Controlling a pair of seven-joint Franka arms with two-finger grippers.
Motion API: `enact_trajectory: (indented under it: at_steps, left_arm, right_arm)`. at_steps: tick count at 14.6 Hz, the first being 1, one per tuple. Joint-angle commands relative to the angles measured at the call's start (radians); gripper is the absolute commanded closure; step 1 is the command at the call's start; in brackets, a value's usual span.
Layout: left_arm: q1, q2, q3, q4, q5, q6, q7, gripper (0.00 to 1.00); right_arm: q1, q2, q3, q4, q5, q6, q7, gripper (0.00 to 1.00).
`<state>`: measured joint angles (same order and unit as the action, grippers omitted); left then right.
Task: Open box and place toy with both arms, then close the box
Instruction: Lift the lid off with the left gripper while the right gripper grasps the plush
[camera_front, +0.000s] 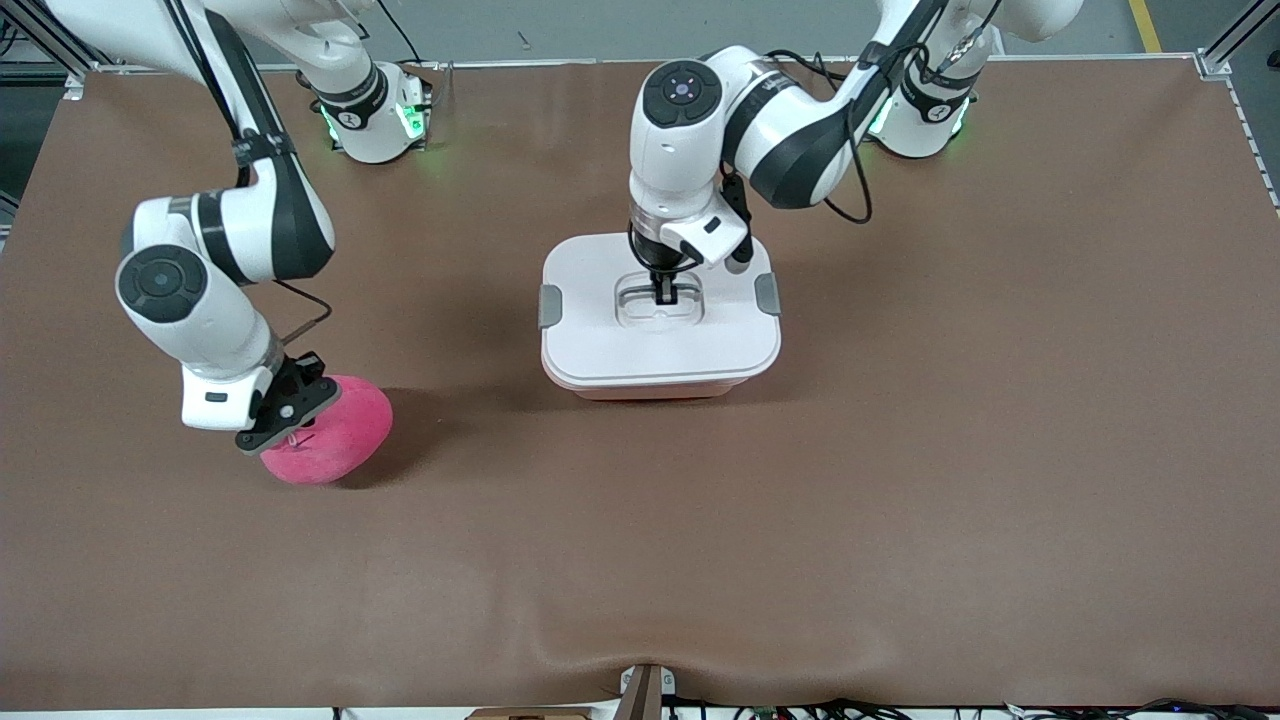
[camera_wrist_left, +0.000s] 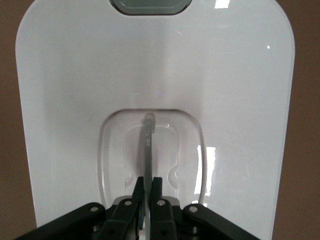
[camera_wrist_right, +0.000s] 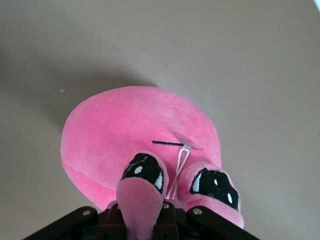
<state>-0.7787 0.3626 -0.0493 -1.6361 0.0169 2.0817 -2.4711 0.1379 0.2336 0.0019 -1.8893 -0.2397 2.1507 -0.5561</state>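
Box (camera_front: 660, 345): pale pink tub near the middle of the brown table (camera_front: 900, 500), white lid (camera_front: 600, 340) on it, 2 grey side clips (camera_front: 549, 306) at the lid's ends
Handle (camera_wrist_left: 148, 150): thin upright bar in the lid's recessed centre
Left gripper (camera_front: 664, 293): down in the recess, fingers (camera_wrist_left: 158, 189) pinched together on the handle
Toy (camera_front: 340, 432): round hot-pink plush with 2 bulging black-and-white eyes (camera_wrist_right: 215, 185), toward the right arm's end of the table, nearer the front camera than the box, well apart from it
Right gripper (camera_front: 290, 430): at the toy, clamped on the plush at one of the 2 eyes
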Motion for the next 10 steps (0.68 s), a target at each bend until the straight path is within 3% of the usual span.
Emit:
enact_trajectory:
  at_steps: [1, 5, 10]
  left_arm:
    - [0.033, -0.043, -0.004, -0.030, 0.020, -0.025, 0.009, 1.00]
    - [0.090, -0.095, -0.003, -0.092, 0.021, -0.025, 0.075, 1.00]
    - [0.217, -0.209, -0.006, -0.237, 0.021, -0.015, 0.276, 1.00]
  right_arm:
    - [-0.029, -0.097, 0.015, -0.014, 0.022, -0.035, -0.177, 1.00]
    - [-0.060, -0.109, 0.010, -0.011, 0.169, -0.035, -0.436, 1.00]
    - [0.006, -0.106, 0.030, 0.077, 0.171, -0.115, -0.567, 1.00]
